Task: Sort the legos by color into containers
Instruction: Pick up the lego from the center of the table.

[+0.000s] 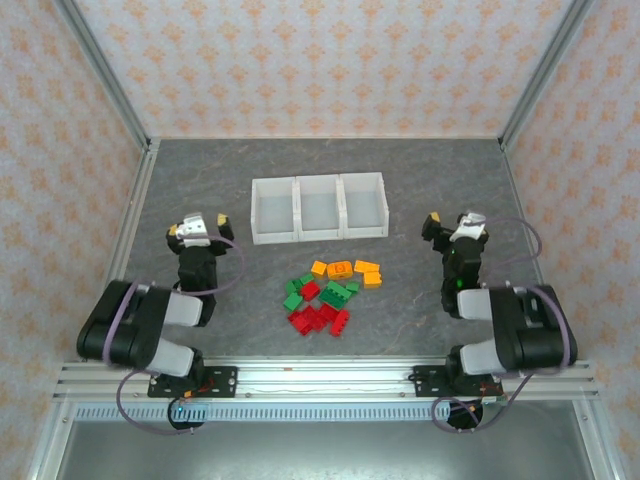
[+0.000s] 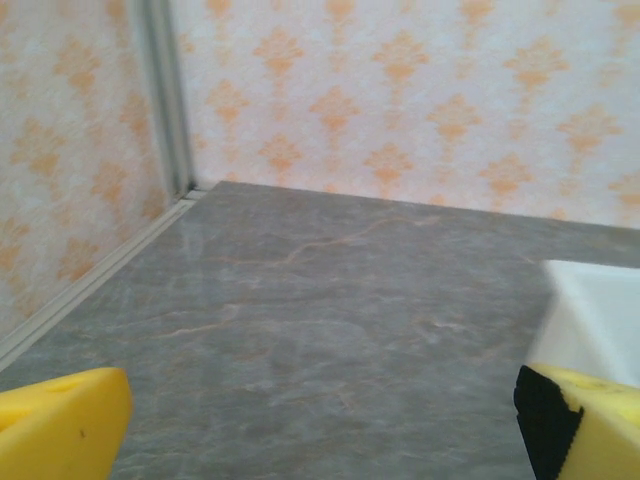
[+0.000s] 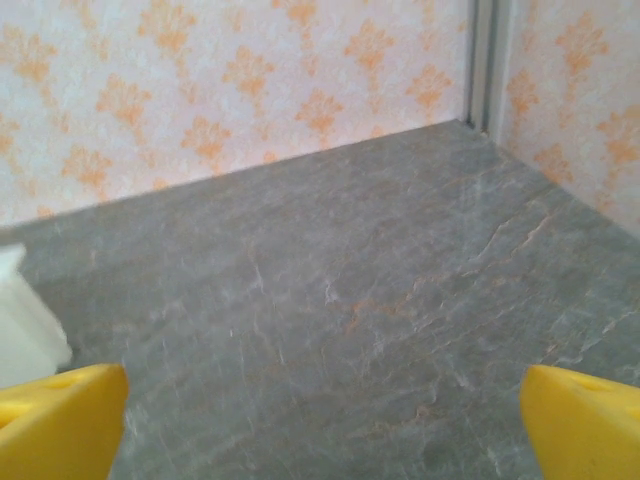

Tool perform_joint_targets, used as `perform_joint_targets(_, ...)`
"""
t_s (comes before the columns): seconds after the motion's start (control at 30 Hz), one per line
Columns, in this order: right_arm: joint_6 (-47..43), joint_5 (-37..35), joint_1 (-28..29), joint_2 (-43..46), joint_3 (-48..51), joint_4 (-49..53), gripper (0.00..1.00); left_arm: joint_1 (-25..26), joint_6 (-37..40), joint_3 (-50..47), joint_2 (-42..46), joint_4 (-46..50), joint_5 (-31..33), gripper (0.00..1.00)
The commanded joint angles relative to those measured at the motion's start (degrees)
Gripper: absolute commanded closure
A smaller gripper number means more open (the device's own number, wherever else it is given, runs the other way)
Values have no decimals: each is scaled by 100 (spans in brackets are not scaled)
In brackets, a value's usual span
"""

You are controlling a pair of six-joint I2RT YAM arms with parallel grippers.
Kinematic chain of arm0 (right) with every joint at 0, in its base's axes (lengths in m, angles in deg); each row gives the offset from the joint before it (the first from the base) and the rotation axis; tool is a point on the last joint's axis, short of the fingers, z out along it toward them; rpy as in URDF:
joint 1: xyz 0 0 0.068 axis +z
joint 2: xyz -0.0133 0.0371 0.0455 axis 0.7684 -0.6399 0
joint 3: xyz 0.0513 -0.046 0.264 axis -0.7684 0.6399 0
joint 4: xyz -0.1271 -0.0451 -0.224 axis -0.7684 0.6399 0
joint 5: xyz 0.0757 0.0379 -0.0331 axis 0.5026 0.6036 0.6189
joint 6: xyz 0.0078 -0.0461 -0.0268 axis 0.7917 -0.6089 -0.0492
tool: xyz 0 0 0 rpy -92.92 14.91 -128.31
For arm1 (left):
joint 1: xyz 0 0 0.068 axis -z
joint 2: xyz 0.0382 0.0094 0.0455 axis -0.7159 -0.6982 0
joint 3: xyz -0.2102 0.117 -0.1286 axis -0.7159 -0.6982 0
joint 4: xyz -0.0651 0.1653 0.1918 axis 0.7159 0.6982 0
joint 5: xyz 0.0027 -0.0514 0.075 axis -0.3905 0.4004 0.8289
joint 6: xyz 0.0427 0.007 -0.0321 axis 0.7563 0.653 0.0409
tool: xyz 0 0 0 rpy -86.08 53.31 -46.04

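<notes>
Top external view: the left gripper [image 1: 198,226] and right gripper [image 1: 455,222] hover over the grey stone-patterned table [image 1: 200,180], one on each side of the work area. Both have their jaws spread to full width. Neither holds or touches anything.

Left wrist view: the left gripper [image 2: 320,430] shows two yellow fingertips [image 2: 60,425] at opposite lower corners of the frame, with bare tabletop between them. A white corner of the containers [image 2: 590,315] lies just beyond the right-hand finger, apart from it.

Right wrist view: the right gripper [image 3: 325,425] is likewise wide apart, its yellow fingertips [image 3: 590,420] at the lower corners and only table between. The end of the containers [image 3: 25,330] appears at the left edge, clear of the finger.

The containers [image 1: 320,236], three joined translucent white bins in one row, sit at mid-table between the two grippers and slightly beyond them. The legos [image 1: 333,293] lie in a loose cluster on the table just on the near side of the bins, between the two arms: orange bricks [image 1: 339,268] nearest the bins, green bricks [image 1: 295,298] in the middle and left, red bricks [image 1: 320,318] nearest the arm bases. Several bricks touch one another.

Patterned walls [image 1: 320,60] with metal corner posts [image 1: 105,90] enclose the table on three sides. A metal rail [image 1: 320,385] carries the arm bases along the near edge.
</notes>
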Motion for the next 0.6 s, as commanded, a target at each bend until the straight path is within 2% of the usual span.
perform_joint_targets(0.0, 918, -845, -11, 850, -1162, 2358, 0, 347, -246, 897, 1099, 2126, 231, 1)
perform_joint_targets(0.07, 1210, -695, -13, 1012, -1819, 3448, 0, 357, -1116, 1474, 1543, 3375, -161, 1)
perform_joint_targets(0.17, 1571, -145, -15, 1081, -2759, 4909, 0, 368, -1930, 2026, 2030, 4772, -813, 1)
perform_joint_targets(0.37, 2131, 1716, 7, 764, -4324, 7476, 0, 369, -2314, 2748, 2709, 7540, -1962, 1)
perform_joint_targets(0.43, 2482, 1870, 130, 753, -4412, 7975, 0, 400, -2360, 2717, 2940, 8147, -2236, 1)
perform_joint_targets(0.5, 2471, 2044, 429, 853, -4320, 8233, 0, 409, -2473, 2555, 3198, 8416, -2667, 1)
perform_joint_targets(0.57, 2547, 1933, 801, 1079, -4198, 8529, 0, 410, -2575, 2459, 3418, 8738, -2949, 1)
